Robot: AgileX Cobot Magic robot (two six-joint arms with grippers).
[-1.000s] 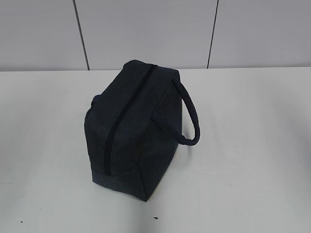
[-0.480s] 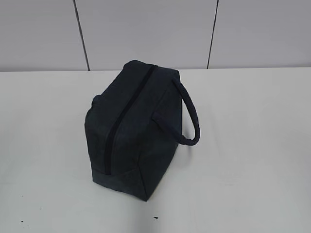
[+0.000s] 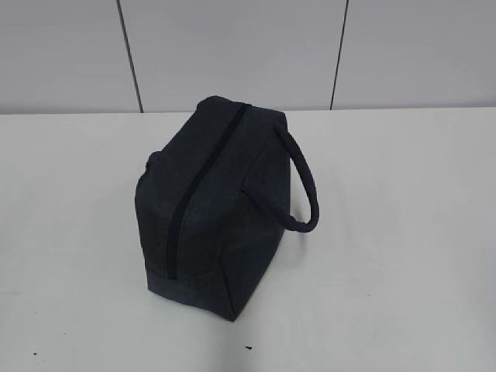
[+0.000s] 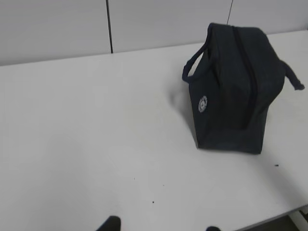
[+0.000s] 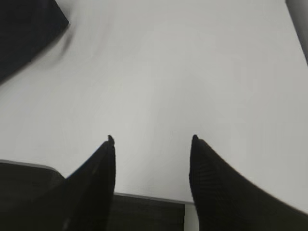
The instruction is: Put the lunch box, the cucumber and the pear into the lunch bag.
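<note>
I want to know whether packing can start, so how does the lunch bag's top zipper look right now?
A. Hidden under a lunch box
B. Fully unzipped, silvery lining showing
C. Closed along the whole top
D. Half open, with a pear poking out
C: in the exterior view the zipper runs as one dark closed line along the top of the lunch bag, with no lining or contents showing.

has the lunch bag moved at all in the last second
No. In the exterior view the lunch bag sits in the same spot against the dark wall seams, and its handle droops the same way.
</note>
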